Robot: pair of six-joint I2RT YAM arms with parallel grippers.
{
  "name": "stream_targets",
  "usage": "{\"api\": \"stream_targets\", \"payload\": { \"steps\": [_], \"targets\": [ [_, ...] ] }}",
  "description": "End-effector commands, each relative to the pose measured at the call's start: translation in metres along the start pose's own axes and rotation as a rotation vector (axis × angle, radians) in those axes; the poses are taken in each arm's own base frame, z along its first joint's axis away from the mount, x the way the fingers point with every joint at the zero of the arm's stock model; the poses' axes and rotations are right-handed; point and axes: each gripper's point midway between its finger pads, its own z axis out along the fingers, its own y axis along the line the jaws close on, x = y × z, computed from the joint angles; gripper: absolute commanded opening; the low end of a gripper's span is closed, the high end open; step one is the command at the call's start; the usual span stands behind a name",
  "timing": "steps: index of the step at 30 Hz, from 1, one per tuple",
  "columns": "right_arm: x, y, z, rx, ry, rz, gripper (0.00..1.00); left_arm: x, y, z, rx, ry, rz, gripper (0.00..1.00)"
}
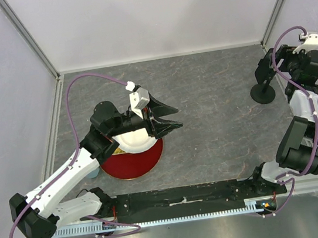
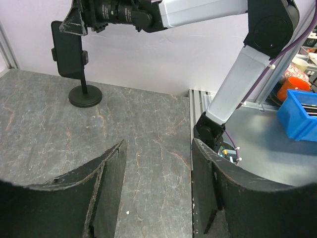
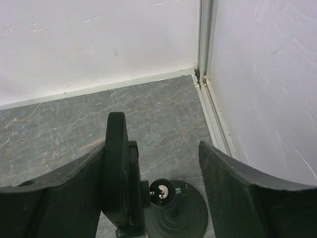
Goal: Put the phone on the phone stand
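The phone (image 2: 68,47) stands upright in the cradle of the phone stand (image 2: 85,96) at the far right of the table. From above, the stand's round base (image 1: 263,93) shows below my right gripper (image 1: 265,68). In the right wrist view the phone (image 3: 116,168) is seen edge-on, clamped in the stand's cradle (image 3: 134,188), right next to one finger. My right gripper (image 3: 151,148) is open, with its jaws on either side of the phone and stand. My left gripper (image 1: 173,117) is open and empty above the table's middle (image 2: 158,148).
A red plate (image 1: 133,164) with a white plate (image 1: 132,141) on it lies under my left arm. The white enclosure walls and the metal corner rail (image 3: 205,74) are close behind the stand. A blue bin (image 2: 299,116) sits off the table.
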Motion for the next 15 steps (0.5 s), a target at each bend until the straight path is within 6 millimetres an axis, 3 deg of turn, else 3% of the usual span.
{"api": "stream_targets", "payload": {
  "steps": [1, 6, 7, 9, 10, 11, 13, 14, 15],
  "targets": [
    [-0.060, 0.004, -0.007, 0.001, -0.107, -0.050, 0.79, -0.013, -0.010, -0.004, 0.030, -0.042, 0.010, 0.61],
    [-0.097, 0.017, -0.009, 0.036, -0.162, -0.056, 0.81, -0.016, -0.011, -0.006, 0.027, -0.053, 0.016, 0.61],
    [-0.114, 0.022, -0.009, 0.048, -0.188, -0.069, 0.81, -0.017, -0.011, -0.007, 0.025, -0.055, 0.016, 0.61],
    [-0.121, 0.039, -0.002, 0.106, -0.177, -0.077, 0.81, -0.018, -0.012, -0.007, 0.028, -0.058, 0.013, 0.61],
    [-0.142, 0.050, -0.002, 0.125, -0.206, -0.110, 0.81, -0.019, -0.013, -0.007, 0.028, -0.062, 0.016, 0.61],
    [-0.138, 0.066, 0.003, 0.193, -0.182, -0.103, 0.82, -0.019, -0.012, -0.008, 0.025, -0.063, 0.017, 0.61],
    [-0.162, 0.092, 0.001, 0.236, -0.221, -0.140, 0.82, -0.019, -0.012, -0.009, 0.013, -0.066, 0.023, 0.61],
    [-0.158, 0.130, 0.004, 0.202, -0.209, -0.145, 0.83, -0.021, -0.008, -0.010, -0.014, -0.072, 0.032, 0.61],
    [-0.161, 0.129, -0.004, 0.320, -0.213, -0.119, 0.84, -0.021, -0.006, -0.010, -0.030, -0.075, 0.035, 0.61]
  ]
}}
